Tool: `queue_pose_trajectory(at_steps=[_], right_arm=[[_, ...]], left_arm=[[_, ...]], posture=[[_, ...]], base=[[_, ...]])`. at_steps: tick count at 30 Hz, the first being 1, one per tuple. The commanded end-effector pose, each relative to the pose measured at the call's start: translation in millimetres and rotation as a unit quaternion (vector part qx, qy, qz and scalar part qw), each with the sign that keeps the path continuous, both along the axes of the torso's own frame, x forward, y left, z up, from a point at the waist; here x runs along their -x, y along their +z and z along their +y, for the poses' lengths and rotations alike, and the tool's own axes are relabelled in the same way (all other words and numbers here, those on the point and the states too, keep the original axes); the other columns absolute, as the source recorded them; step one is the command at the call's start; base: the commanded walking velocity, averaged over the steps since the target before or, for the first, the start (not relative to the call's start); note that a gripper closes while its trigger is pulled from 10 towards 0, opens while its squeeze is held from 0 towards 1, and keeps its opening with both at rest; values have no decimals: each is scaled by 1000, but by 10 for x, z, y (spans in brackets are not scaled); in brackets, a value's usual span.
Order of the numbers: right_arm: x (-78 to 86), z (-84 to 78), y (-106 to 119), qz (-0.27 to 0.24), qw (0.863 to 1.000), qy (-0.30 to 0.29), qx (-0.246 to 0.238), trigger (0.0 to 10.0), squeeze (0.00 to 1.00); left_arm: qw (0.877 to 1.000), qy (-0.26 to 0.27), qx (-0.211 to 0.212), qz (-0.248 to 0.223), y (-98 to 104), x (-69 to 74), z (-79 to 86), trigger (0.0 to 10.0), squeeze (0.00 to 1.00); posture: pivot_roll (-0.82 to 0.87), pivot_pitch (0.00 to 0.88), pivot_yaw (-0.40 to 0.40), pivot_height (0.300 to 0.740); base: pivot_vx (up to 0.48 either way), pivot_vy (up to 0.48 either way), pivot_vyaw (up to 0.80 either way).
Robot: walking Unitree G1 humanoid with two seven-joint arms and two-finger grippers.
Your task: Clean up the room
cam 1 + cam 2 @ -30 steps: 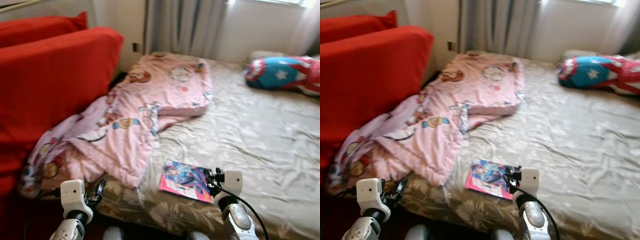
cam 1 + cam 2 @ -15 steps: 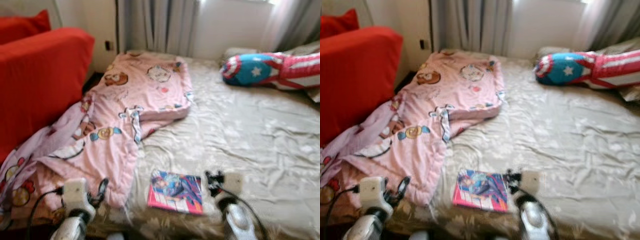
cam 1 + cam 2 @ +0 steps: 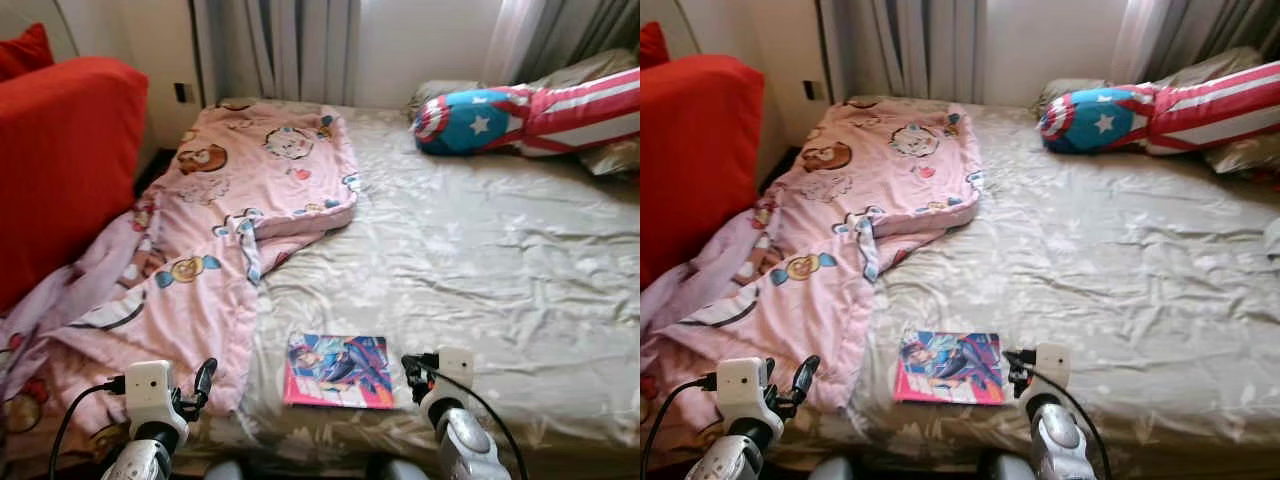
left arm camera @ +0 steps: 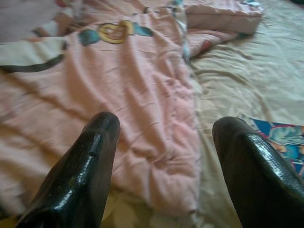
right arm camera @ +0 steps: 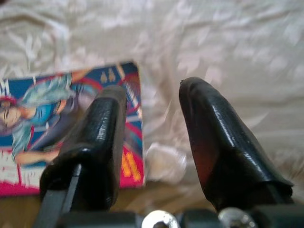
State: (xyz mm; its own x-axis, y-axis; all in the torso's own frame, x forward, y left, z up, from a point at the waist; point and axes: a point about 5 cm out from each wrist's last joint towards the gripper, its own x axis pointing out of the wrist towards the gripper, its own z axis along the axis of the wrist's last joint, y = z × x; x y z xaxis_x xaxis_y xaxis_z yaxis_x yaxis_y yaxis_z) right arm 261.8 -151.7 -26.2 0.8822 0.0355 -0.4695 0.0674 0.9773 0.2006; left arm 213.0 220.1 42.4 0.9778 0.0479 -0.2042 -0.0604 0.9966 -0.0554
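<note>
A thin, glossy comic book with a pink spine and a blue-haired figure on its cover (image 3: pixel 339 371) lies flat near the front edge of the bed with the wrinkled beige floral sheet (image 3: pixel 500 270), and the right tool (image 3: pixel 411 366) hangs just beside its right edge, fingers apart and holding nothing. The left tool (image 4: pixel 164 156), also parted and empty, hovers over the crumpled pink cartoon-print quilt (image 3: pixel 225 235) that spills off the bed's left side toward the red sofa (image 3: pixel 60 160). The main risk is the book itself: flat on soft bedding, it gives the fingers no edge to get under, so a closing pinch may gather sheet instead, or bend the cover. A push from the side could slide it toward the bed's edge and onto the floor. The right wrist view is somewhat blurred, so I would judge only loosely how the fingers line up with the book's corner.
</note>
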Motion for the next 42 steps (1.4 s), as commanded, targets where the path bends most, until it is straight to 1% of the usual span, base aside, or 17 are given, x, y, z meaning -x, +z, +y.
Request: queue_pose_trajectory(at_steps=[1, 5, 8, 9, 12, 13, 14, 15, 19, 20, 21, 23, 26, 28, 38, 40, 42], right_arm=[[19, -2, -47, 24, 999, -20, -14, 10000, 1000], [37, 25, -90, 48, 997, -48, -31, 10000, 1000], [32, 31, -92, 52, 997, -52, -34, 10000, 1000], [17, 23, -88, 56, 995, -70, -49, 10000, 0], [1, 1, -85, 62, 989, -105, -80, 10000, 0], [1, 1, -85, 62, 989, -105, -80, 10000, 0], [-23, -17, -73, 64, 986, -123, -97, 10000, 0], [-29, -23, -72, 67, 987, -115, -89, 10000, 0], [-32, -29, -75, 74, 987, -112, -91, 10000, 0], [-44, -40, -72, 76, 980, -133, -129, 10000, 0], [-51, -43, -75, 85, 975, -139, -152, 10000, 0], [-50, -43, -78, 89, 975, -136, -153, 10000, 0], [-39, -28, -95, 99, 966, -151, -186, 10000, 0], [-32, -25, -105, 105, 955, -174, -215, 10000, 0], [-67, -1, -80, 98, 939, -209, -254, 10000, 0], [-84, -17, -65, 92, 934, -221, -267, 10000, 0], [-141, -45, -14, 72, 919, -244, -301, 10000, 0]], left_arm=[[1000, -9, -4, 3, 28, 22, -19, 10000, 0], [1000, -13, -9, 10, 47, 110, 0, 10000, 0], [1000, -15, -11, 12, 61, 138, 9, 10000, 0], [1000, -16, -15, 15, 75, 166, 28, 10000, 0], [1000, -16, -18, 19, 91, 206, 50, 10000, 0], [1000, -16, -18, 19, 91, 206, 50, 10000, 0], [999, -16, -20, 24, 102, 239, 57, 10000, 0], [999, -16, -21, 29, 107, 281, 67, 10000, 0], [999, -16, -23, 34, 113, 334, 78, 10000, 0], [999, -16, -24, 38, 123, 369, 83, 10000, 0], [999, -16, -24, 42, 128, 407, 86, 10000, 0], [998, -17, -25, 47, 127, 446, 86, 10000, 0], [998, -15, -26, 54, 125, 503, 90, 10000, 0], [998, -17, -28, 61, 126, 549, 86, 10000, 0], [996, -32, -39, 80, 152, 674, 84, 10000, 0], [995, -34, -39, 80, 157, 683, 85, 10000, 0], [995, -33, -40, 83, 166, 716, 98, 10000, 0]], posture=[[121, 65, -70, 618], [137, 91, -56, 618], [144, 106, -49, 618], [152, 118, -46, 618], [161, 129, -42, 618], [161, 129, -42, 618], [169, 137, -40, 618], [176, 151, -35, 618], [178, 160, -32, 618], [182, 171, -31, 618], [184, 179, -31, 618], [188, 188, -30, 618], [195, 200, -26, 618], [203, 215, -18, 618], [216, 242, -6, 618], [216, 242, -6, 618], [218, 247, -7, 618]], base=[[0, 0, 0], [0, 0, 0], [0, 0, 0], [0, 0, 0], [0, 0, 0], [0, 0, 0], [0, 0, 0], [0, 0, 0], [0, 0, 0], [0, 0, 0], [0, 0, 0], [0, 0, 0], [0, 0, 0], [0, 0, 0], [0, 0, 0], [0, 0, 0], [0, 0, 0]])
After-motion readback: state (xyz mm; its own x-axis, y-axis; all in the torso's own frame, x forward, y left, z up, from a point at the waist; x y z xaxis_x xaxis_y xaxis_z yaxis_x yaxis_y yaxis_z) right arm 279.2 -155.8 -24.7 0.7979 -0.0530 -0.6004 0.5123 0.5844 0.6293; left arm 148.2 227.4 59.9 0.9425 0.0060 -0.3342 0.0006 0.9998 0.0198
